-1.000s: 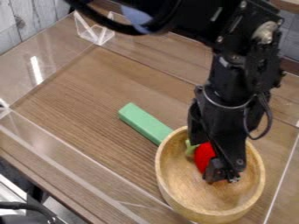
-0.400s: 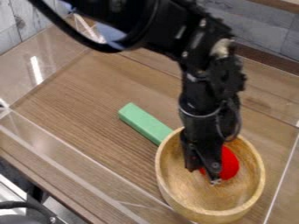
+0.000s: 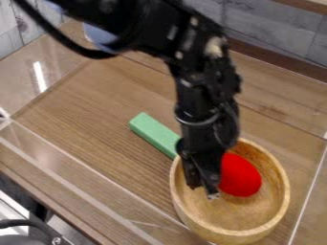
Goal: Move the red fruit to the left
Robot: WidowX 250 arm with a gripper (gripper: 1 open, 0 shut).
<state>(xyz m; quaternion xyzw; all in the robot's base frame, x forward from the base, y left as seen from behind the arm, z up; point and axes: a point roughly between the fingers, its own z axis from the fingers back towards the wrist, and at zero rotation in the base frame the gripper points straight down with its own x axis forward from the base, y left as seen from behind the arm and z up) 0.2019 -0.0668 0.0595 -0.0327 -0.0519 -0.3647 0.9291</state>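
The red fruit (image 3: pixel 242 177) lies inside the wooden bowl (image 3: pixel 228 226) at the right front of the table, on the bowl's right half. My gripper (image 3: pixel 205 184) points straight down into the bowl, with its dark fingers right against the fruit's left side. The fingers merge into one dark shape, so the gap between them and any hold on the fruit is unclear. The fruit's leaf is hidden.
A flat green block (image 3: pixel 155 133) lies on the wooden tabletop just left of the bowl, partly behind the arm. Clear plastic walls (image 3: pixel 52 144) run along the table's left, front and back edges.
The arm has shifted to the left and dipped a little in the bowl. The red fruit, earlier between the fingers, now shows whole to their right.
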